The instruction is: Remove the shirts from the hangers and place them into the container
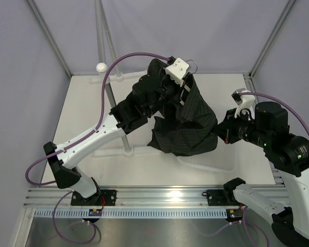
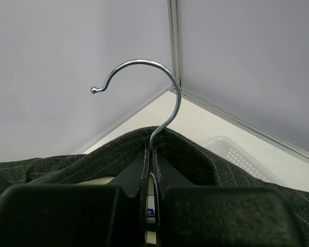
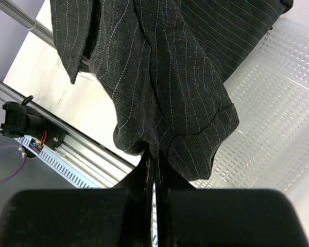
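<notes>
You are early in the job: the one shirt [image 1: 183,128] in view is still on its hanger [image 2: 144,60], and nothing that the cameras show lies in the container [image 1: 208,164] yet. The hanger is off the grey rack pole [image 1: 109,87], which stands at about 9 o'clock of the shirt with its white knob bare. Your left gripper [image 2: 150,206] has its fingers closed on the hanger's neck just below the silver hook, collar cloth bunched on either side, and holds it up toward 12 o'clock of the tabletop [image 1: 82,123]. Your right gripper [image 3: 154,190] has its fingers pinched shut on a fold of the cloth, at the shirt's 3 o'clock edge in the overhead view. What is left, by my reading, is to work the cloth off the hanger and lower it into the container, which sits on the tabletop under the shirt's lower half and shows past it toward 5 o'clock. The shirt is black with faint thin pinstripes, soft and limp, hanging in deep folds; a cuffed sleeve end dangles above the container's slotted floor in the right wrist view.
</notes>
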Controlling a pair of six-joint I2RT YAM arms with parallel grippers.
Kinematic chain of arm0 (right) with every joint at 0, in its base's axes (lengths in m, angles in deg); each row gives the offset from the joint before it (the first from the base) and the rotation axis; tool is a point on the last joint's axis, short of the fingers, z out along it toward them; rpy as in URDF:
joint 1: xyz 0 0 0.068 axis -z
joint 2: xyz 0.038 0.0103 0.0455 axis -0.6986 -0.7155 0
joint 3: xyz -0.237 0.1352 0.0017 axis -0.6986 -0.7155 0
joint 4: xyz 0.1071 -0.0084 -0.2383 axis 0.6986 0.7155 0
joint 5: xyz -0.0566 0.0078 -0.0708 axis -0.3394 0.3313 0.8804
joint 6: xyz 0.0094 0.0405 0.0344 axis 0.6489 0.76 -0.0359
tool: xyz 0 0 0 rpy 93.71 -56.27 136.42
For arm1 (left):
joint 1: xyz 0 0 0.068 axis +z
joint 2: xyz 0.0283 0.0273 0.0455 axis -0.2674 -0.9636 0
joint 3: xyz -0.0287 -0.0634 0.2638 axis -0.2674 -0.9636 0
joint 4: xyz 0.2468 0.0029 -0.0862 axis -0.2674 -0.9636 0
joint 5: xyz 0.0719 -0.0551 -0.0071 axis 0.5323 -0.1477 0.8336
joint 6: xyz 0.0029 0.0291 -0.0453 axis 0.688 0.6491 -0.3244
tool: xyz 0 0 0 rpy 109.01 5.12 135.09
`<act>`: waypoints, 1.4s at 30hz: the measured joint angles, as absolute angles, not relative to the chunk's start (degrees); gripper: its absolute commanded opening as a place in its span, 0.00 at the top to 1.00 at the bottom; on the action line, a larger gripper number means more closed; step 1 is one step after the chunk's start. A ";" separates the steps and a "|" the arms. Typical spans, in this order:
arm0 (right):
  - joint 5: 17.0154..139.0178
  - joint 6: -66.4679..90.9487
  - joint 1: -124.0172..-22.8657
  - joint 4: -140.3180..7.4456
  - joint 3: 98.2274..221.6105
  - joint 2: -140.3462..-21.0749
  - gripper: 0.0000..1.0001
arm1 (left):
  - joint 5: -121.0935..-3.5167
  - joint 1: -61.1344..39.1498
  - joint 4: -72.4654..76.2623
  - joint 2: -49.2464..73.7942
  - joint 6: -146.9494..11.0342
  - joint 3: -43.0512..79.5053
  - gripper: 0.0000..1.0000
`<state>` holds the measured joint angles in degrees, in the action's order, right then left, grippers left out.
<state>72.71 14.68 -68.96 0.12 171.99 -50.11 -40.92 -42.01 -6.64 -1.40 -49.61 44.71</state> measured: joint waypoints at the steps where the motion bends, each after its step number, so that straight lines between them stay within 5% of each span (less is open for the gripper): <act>1: 72.73 14.68 -68.96 0.15 172.05 -50.24 1.00 | -40.92 -42.01 -6.69 -1.40 -49.48 44.71 1.00; 14: 78.19 15.93 -68.96 5.57 196.77 -54.00 1.00 | -41.29 -38.58 -3.65 -1.44 -50.20 42.04 1.00; 24: 84.99 18.70 -68.96 8.67 199.48 -47.84 1.00 | -45.40 -35.67 -2.10 -1.44 -52.41 42.04 1.00; 37: 108.73 25.30 -69.22 8.60 184.12 -44.19 1.00 | -47.48 -35.39 -6.42 -1.29 -52.56 46.44 1.00; 42: 99.02 25.81 -69.22 6.16 172.12 -42.26 1.00 | -47.72 -34.45 -9.44 -0.02 -53.66 47.00 1.00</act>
